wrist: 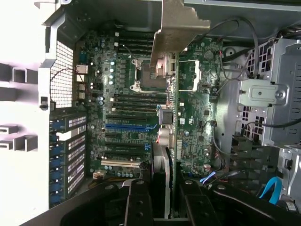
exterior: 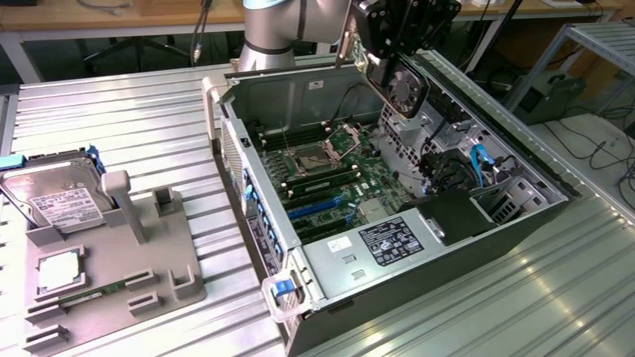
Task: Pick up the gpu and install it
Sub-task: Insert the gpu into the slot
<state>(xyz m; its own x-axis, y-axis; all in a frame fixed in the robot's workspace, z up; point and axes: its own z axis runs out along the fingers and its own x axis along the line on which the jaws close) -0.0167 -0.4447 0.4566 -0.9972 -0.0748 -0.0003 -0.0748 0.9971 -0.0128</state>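
Pinching the gpu (exterior: 405,88) (a thin, dark rectangular card with a round black fan and a pale metal end bracket), the black two-finger gripper (exterior: 399,58) hangs at 1 o'clock in the exterior view. The card is airborne, on edge, above the far part of the open dark metal tower case (exterior: 496,245). It is clear of the green motherboard (exterior: 328,171).

Wrist view: the black fingers (wrist: 138,200) press on both faces of the card, which runs edge-on over the board, bracket end away from the gripper.

At 8 o'clock from the case is a grey plastic holder tray (exterior: 149,275) on the ribbed metal table (exterior: 129,111). It carries a silver hard drive with a white label (exterior: 55,197) and a slim green memory stick (exterior: 100,291).
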